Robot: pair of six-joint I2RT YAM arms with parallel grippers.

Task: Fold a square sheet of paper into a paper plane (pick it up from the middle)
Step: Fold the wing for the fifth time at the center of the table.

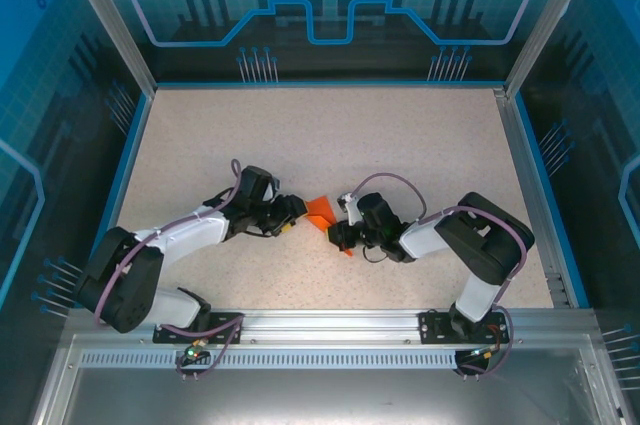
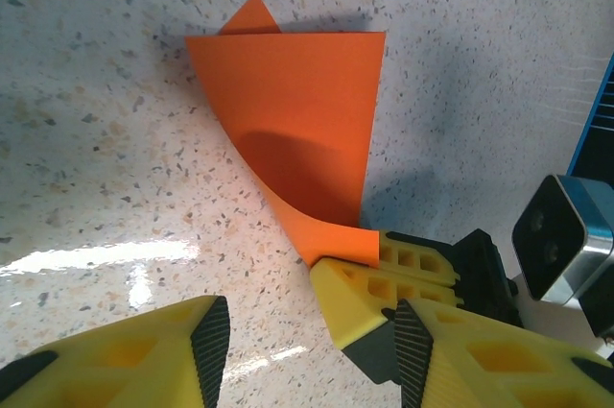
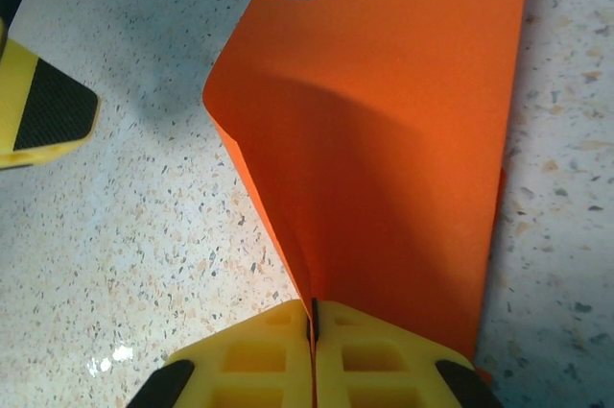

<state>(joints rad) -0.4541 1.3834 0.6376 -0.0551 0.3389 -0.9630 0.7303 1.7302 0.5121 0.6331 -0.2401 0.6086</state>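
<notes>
Right gripper (image 3: 313, 317) is pinched shut on the narrow end of the orange paper (image 3: 384, 139), which widens from bottom centre toward the top of the frame. Left gripper (image 2: 312, 346) stands partly open and empty at the bottom edge, the paper just above it over the speckled table (image 2: 96, 91).

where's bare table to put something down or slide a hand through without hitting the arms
Free: the back half of the table, from the far blue rim down to the arms, and the near strip between the two bases. Crowded: the middle, where the left gripper stands open beside the orange paper and the right gripper is shut on it.
</notes>
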